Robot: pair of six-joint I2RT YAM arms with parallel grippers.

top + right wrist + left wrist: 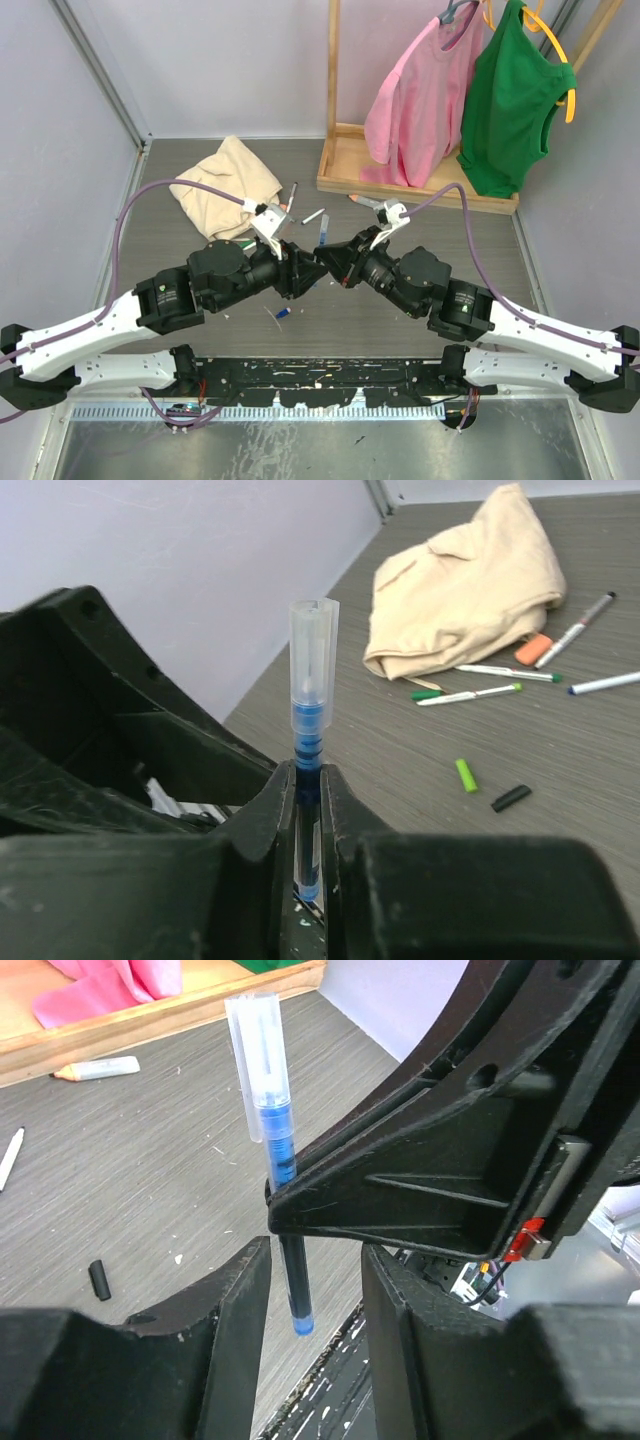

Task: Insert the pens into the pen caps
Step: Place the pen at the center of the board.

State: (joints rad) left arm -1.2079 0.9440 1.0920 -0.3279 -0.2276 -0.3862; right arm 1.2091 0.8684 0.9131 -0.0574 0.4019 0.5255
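Grey wood-grain table (550, 260), pale walls around it. Far left: crumpled beige cloth (228, 185), lying flat. Just right of it are loose pens (470, 694) scattered by its edge: two green-tipped, one blue-tipped, one grey-barrelled. An orange cap (534, 650) lies right at the cloth's hem. Nearer the arms, a green cap (466, 775) and a black cap (511, 798) lie on their sides, close together but not touching.

Table centre: both arms meet tip to tip above the surface. On the left gripper (315, 1252) the fingers are parted. They stand either side of the lower barrel of a blue pen (283, 1160), with a gap showing on both sides and no contact seen. On the right gripper (308, 772) the fingers are pinched tight on the same pen's mid-barrel, holding it upright clear of the table. A clear cap (313, 650) sits over the pen's upper end, the blue section showing through it. How far it is seated, cannot tell. The pen's blue bottom end pokes out below the right fingers.

On the table under the grippers, toward the bases: a small blue-and-white piece (283, 312), too small to name.

Right of centre: an orange-tipped pen (100, 1068) lies near the foot of the wooden rack (340, 160). Rack at the far right carries a pink garment (415, 100) and a green garment (515, 100) on hangers.
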